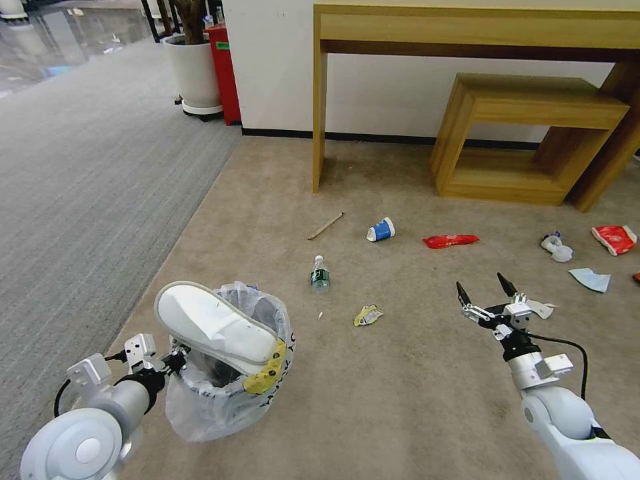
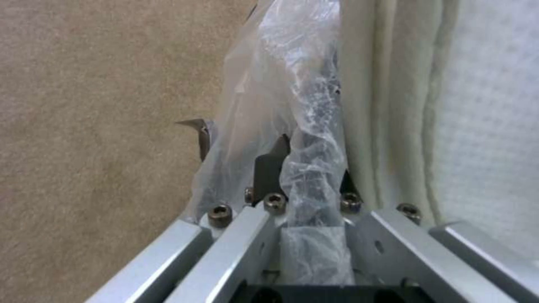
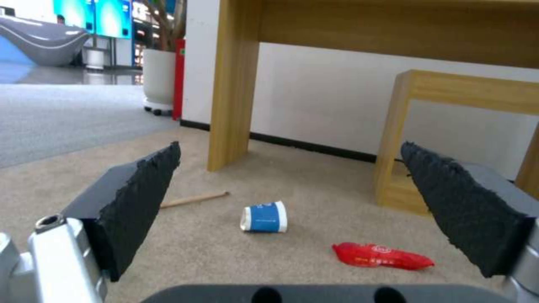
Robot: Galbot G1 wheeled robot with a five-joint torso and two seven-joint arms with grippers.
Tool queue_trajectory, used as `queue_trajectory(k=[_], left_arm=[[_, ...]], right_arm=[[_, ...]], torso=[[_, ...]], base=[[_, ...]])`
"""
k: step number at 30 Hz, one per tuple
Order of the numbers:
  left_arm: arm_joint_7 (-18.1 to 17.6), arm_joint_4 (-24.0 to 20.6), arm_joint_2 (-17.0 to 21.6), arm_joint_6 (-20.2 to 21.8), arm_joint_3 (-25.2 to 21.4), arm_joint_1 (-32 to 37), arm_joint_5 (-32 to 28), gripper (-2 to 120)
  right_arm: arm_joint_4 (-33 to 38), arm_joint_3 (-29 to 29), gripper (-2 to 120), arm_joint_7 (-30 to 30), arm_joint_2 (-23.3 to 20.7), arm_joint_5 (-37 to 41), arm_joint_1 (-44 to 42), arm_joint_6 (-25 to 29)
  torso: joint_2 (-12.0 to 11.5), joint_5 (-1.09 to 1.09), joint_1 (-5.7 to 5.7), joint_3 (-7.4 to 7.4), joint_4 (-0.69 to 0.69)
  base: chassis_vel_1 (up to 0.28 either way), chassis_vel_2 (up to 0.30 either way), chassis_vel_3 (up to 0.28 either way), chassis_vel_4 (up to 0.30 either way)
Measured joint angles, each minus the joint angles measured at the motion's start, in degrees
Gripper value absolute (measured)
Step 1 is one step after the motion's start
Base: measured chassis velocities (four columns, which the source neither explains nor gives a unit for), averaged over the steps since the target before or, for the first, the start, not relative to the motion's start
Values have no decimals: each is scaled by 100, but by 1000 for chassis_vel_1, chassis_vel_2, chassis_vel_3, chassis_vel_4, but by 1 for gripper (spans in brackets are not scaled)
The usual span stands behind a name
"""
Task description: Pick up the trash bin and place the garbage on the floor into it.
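beige floor [image 1: 413, 373] holds cup [image 1: 381, 230], bottle [image 1: 320, 274].

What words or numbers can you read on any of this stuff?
Trash bin bag: black letters run beside the yellow patch, cut off and folded; too little shows to read a word.
Blue-white paper cup: white marks, too small to read.
Red wrapper: a round white mark, too blurred to read.
Small plastic bottle: green label, too small to read.
Red cabinet: green sticker, unreadable.
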Motion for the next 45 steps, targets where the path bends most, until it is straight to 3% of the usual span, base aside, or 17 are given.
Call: queue_trajectory(k=[27,45], left_arm=[[33,23,52,-16,-12,7,17,1],[33,136,28,-16,29,-18,62,1]], right_arm=[[48,-175,100,-84,12,63,79,53],[-108,-456,100,-80,42,166,290,92]], torso=[[0,-1,1,1,0],[0,0,0,0,0]], base=[[-100,96,103,-102],[-3,1,3,-2]])
